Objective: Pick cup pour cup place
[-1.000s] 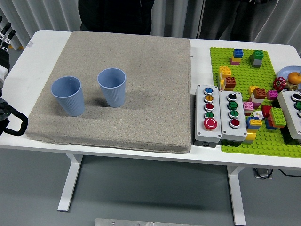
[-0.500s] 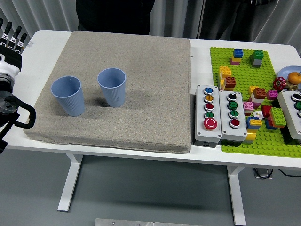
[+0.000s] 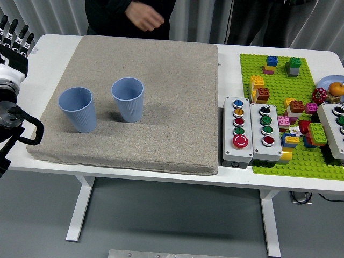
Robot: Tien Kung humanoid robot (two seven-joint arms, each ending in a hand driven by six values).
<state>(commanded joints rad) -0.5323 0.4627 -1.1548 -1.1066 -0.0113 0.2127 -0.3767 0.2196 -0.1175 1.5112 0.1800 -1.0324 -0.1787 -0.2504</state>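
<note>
The left hand point(image 3: 13, 43) has straight, spread fingers point(image 3: 16, 33) holding nothing, well left of both cups point(image 3: 78, 109).

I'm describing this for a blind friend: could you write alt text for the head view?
Two upright blue ribbed plastic cups stand side by side on a grey fabric mat on a white table. The robot's black left hand, fingers spread and empty, is at the left edge. A person's hand shows at the far side.
</note>
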